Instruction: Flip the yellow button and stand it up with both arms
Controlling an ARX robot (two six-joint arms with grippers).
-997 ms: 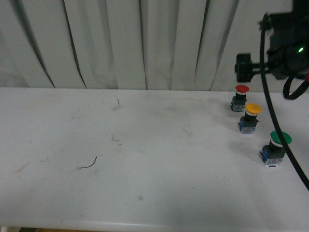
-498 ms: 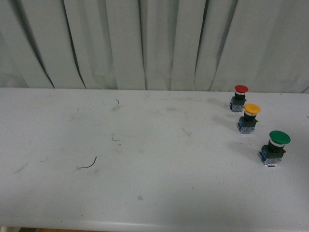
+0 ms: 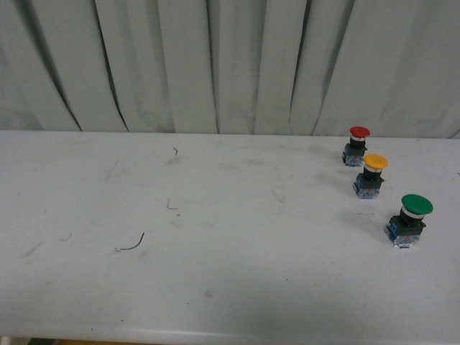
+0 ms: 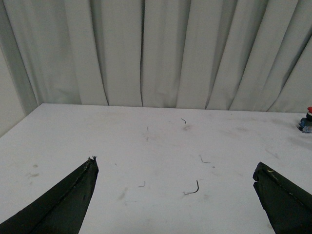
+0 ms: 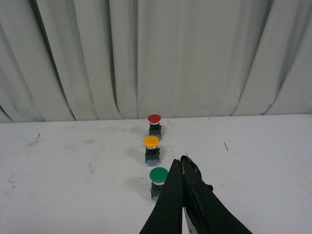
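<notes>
The yellow button (image 3: 373,175) stands upright, cap up, on the white table (image 3: 215,215) at the right, between a red-capped button (image 3: 357,144) and a green-capped button (image 3: 410,219). It also shows in the right wrist view (image 5: 152,148). Neither arm shows in the front view. My right gripper (image 5: 182,161) is shut and empty, held high and well back from the green button (image 5: 158,180), short of the yellow one. My left gripper (image 4: 175,168) is open and empty over the table's left part, far from the buttons.
A small dark curved wire scrap (image 3: 133,244) lies on the table's left half, also in the left wrist view (image 4: 194,188). A pleated white curtain (image 3: 215,65) hangs behind the table. The red button shows at the left wrist view's edge (image 4: 307,122).
Two seconds ago a black arm with cable hung at the front view's upper right above the buttons. It has left that view. The buttons have not moved.
</notes>
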